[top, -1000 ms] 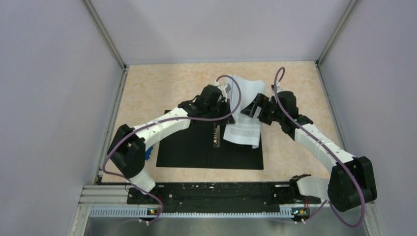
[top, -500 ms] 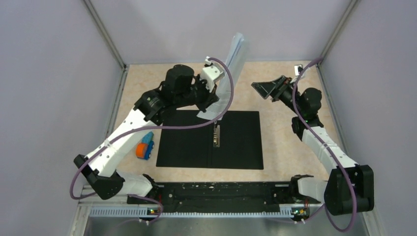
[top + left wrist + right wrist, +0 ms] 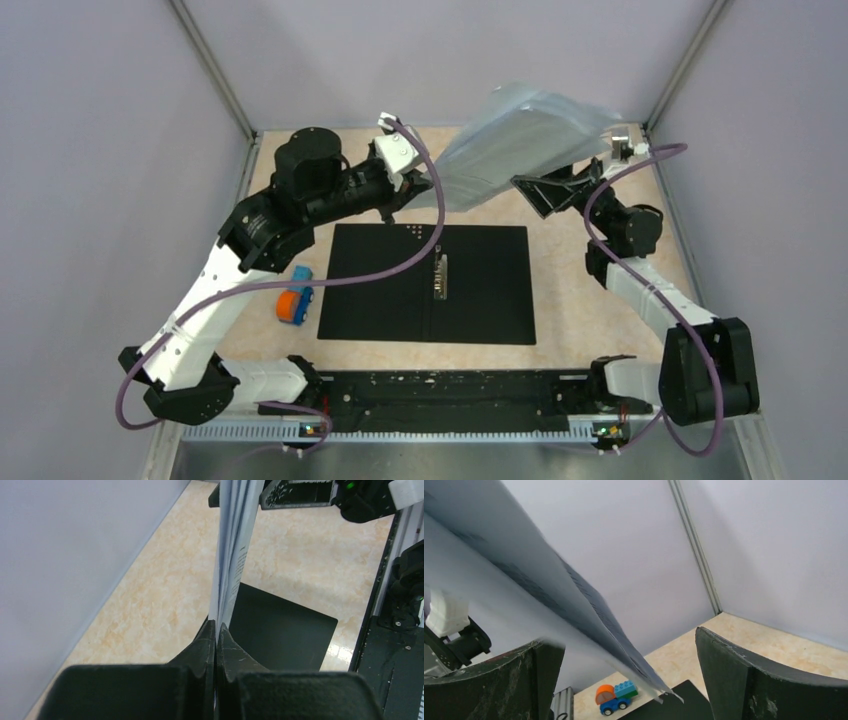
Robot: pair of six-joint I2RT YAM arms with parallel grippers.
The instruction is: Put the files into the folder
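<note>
The files (image 3: 520, 140) are a stack of white printed sheets held in the air over the table's back. My left gripper (image 3: 420, 193) is shut on their lower left corner. In the left wrist view the jaws (image 3: 216, 627) pinch the sheets' edge (image 3: 235, 540). My right gripper (image 3: 552, 186) is wide open under the sheets' right end. In the right wrist view the sheets (image 3: 549, 595) pass between its spread fingers (image 3: 749, 680) without being pinched. The folder (image 3: 480, 290) lies open and flat below, black inside up, with a metal spine clip (image 3: 440, 275). Its teal covers are hidden.
A small orange-and-blue toy car (image 3: 294, 300) sits on the beige table left of the folder; it also shows in the right wrist view (image 3: 616, 697). Purple-grey walls close in the back and both sides. A black rail (image 3: 430, 395) runs along the near edge.
My left arm has lifted and pulled back to the left with the sheets. The sheets have swung from upright to lying out toward the right. My right gripper now sits under their far end.
</note>
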